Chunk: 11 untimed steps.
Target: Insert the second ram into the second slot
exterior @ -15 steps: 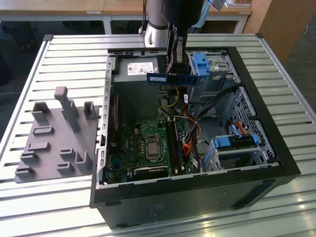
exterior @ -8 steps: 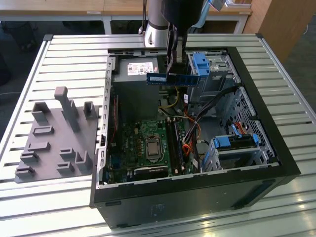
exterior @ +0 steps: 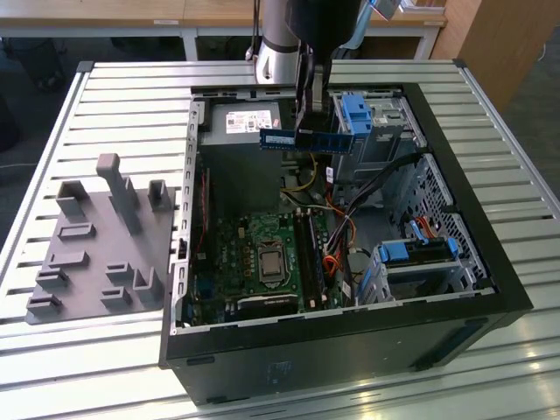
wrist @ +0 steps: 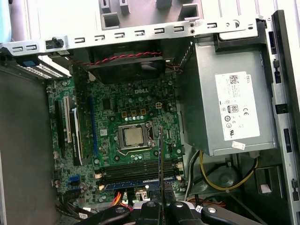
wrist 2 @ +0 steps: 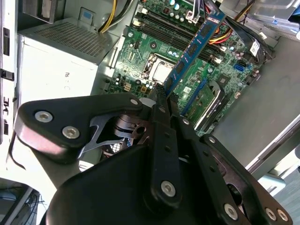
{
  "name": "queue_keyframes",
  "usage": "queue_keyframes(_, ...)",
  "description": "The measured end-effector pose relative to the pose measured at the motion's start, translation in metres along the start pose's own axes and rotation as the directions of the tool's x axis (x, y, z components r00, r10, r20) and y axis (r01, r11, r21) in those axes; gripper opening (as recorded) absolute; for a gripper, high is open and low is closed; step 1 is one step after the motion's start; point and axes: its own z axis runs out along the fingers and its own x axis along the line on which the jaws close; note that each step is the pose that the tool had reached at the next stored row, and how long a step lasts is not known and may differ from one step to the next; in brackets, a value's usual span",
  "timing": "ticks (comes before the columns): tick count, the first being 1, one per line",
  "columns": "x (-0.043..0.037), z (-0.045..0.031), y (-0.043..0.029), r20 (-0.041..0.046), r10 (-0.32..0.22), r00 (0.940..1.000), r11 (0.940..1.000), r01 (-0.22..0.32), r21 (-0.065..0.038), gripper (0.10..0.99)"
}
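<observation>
In the exterior view my gripper [exterior: 308,118] hangs over the back of the open computer case [exterior: 455,289], shut on the second ram [exterior: 302,138], a thin blue stick held level above the case. The second wrist view has the stick [wrist 2: 194,47] jutting from my fingertips [wrist 2: 161,96] over the motherboard. Seen edge-on in the first wrist view, the stick [wrist: 160,159] rises from the gripper [wrist: 161,206] above the row of black memory slots [wrist: 140,169]. A blue strip [wrist: 140,182] lies along one slot in that row. Which one is the second slot I cannot tell.
The processor socket [exterior: 267,260] sits beside the slots [exterior: 311,254]. A grey power supply [wrist: 229,103] fills one corner, with yellow and orange cables nearby. Blue drive brackets [exterior: 354,114] and a drive cage [exterior: 416,258] stand on the exterior view's right. A grey holder plate [exterior: 96,245] lies left of the case.
</observation>
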Motion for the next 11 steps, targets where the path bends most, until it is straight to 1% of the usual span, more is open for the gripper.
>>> queue_keyframes(11,0.0000,0.0000,0.0000,0.0005,0.013,0.9999,0.9999,-0.013,0.000,0.137)
